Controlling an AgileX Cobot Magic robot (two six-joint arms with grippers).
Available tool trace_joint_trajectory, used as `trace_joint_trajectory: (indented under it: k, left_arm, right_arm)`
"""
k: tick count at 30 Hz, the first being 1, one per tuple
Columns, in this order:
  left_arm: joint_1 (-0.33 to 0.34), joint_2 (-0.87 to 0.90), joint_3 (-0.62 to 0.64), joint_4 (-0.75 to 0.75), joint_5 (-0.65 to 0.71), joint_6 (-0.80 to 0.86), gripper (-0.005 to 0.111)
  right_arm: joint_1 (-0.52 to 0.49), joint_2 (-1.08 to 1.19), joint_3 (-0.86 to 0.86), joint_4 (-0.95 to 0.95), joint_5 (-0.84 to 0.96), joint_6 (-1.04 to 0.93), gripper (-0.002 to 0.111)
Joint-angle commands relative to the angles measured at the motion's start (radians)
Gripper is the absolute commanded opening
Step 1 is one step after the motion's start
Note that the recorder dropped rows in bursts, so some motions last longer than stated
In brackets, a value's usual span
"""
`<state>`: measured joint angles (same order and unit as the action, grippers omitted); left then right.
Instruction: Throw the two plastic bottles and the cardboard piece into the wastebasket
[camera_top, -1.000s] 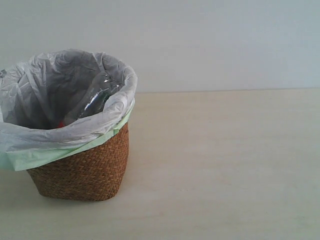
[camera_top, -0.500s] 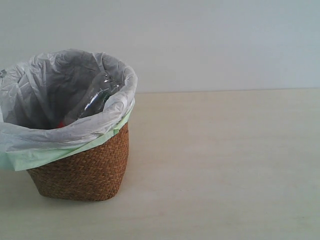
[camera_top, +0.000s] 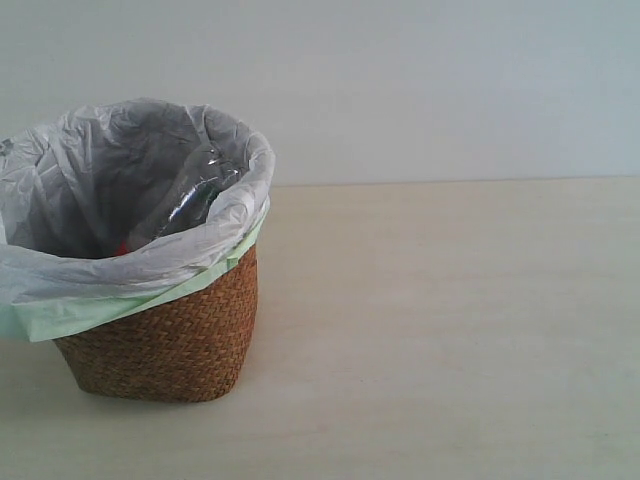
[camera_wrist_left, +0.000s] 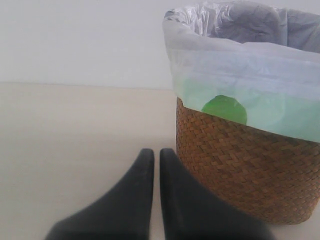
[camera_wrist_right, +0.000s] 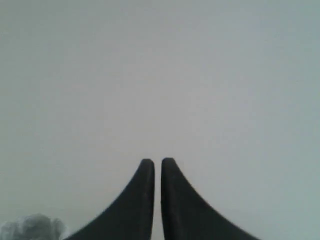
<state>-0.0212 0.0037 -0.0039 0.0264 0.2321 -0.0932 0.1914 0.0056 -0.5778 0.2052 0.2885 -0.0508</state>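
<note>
Bottle (camera_top: 190, 195), clear plastic, is leaning inside the wastebasket (camera_top: 170, 340), just beside the left claw (camera_wrist_left: 156, 152), which is sitting pinched together and empty. Right claw (camera_wrist_right: 157, 161) is likewise closed on nothing, facing a blank wall (camera_wrist_right: 160, 75). A green patch (camera_wrist_left: 225, 110) behind the liner (camera_wrist_left: 240, 65) is possibly the other cap. Being light, slick and crushable, it is asking for a mid-body grip.

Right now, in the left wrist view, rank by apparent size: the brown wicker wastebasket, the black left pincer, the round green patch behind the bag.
1. Brown woven wicker wastebasket.
2. Black left pincer, though its nearness to the camera inflates it, so this rank is unsure.
3. Round green patch, clearly smallest.
</note>
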Motion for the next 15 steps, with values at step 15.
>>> trace_joint_trajectory:
  k: [15]
  left_arm:
    - [0.001, -0.004, 0.004, -0.008, 0.001, 0.007, 0.004]
  right_arm:
    - [-0.102, -0.006, 0.578, -0.01, -0.34, -0.095, 0.003]
